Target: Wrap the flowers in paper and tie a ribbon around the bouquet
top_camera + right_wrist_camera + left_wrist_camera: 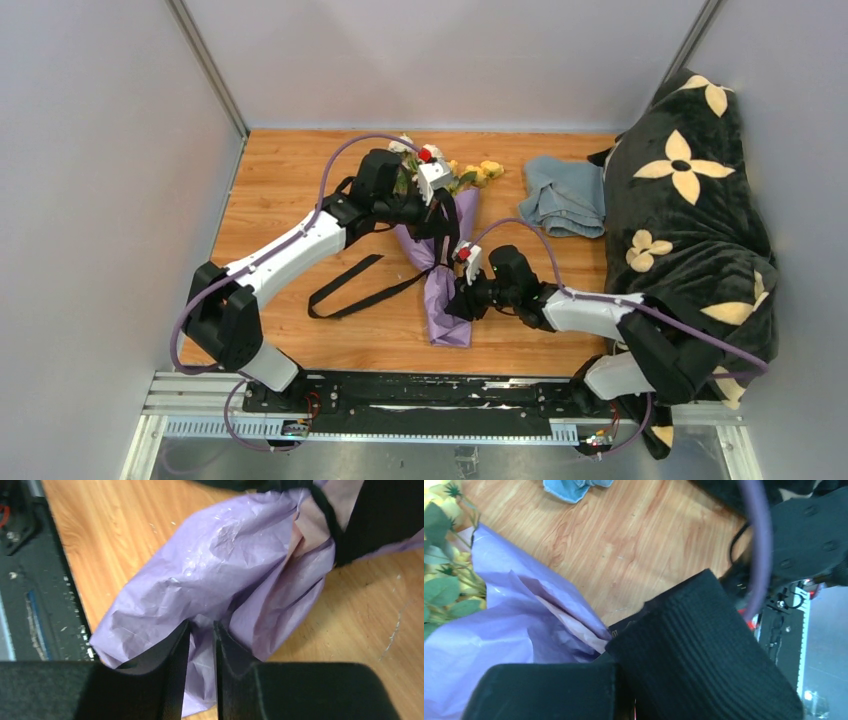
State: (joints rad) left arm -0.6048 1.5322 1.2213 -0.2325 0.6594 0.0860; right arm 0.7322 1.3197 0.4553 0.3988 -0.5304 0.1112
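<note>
Right gripper [201, 627] is slightly open over the 6 o'clock end of the paper [210, 565] cone lying on the table [280, 200], ribbon [380, 293] trailing toward 8 o'clock, left gripper [611, 650] clamped shut on the ribbon above the paper, flowers [470, 175] protruding at 12 o'clock.

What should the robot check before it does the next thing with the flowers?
1. Paper wrapped around the flowers: ok.
2. Ribbon pulled snug: not ok, a loop lies slack on the table.
3. Left hand shut: ok.
4. Right hand gripping the paper: cannot tell, a thin gap shows.
5. Blue cloth apart from the paper: ok.
</note>
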